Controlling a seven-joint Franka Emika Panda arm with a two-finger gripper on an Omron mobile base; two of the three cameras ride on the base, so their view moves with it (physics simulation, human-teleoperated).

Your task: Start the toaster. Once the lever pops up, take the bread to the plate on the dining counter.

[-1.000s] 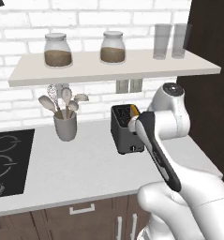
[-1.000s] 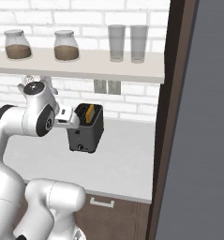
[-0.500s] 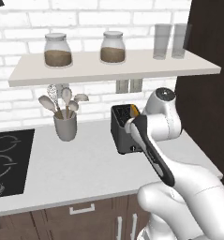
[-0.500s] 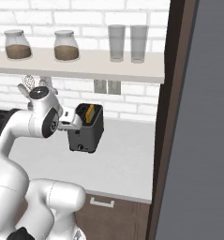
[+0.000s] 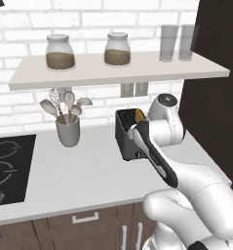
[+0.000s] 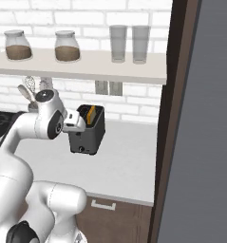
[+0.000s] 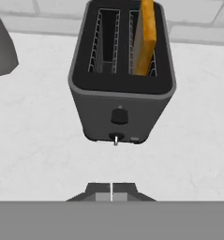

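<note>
my gripper (image 7: 111, 193) is closed on nothing, fingertips together so they can push. the toaster (image 7: 121, 89) sits at twelve o'clock, bread (image 7: 145, 37) upright in its right slot, lever (image 7: 115, 138) still up on its front face.

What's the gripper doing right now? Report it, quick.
Gripper: closed, fingertips together, holding nothing, just in front of the toaster with the bread standing in one slot.

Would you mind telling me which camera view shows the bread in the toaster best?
The hand view: the bread stands upright in one slot of the toaster, crust and face both plain. The right base view gives a small orange edge above the slot; in the left base view the arm partly covers it.
</note>
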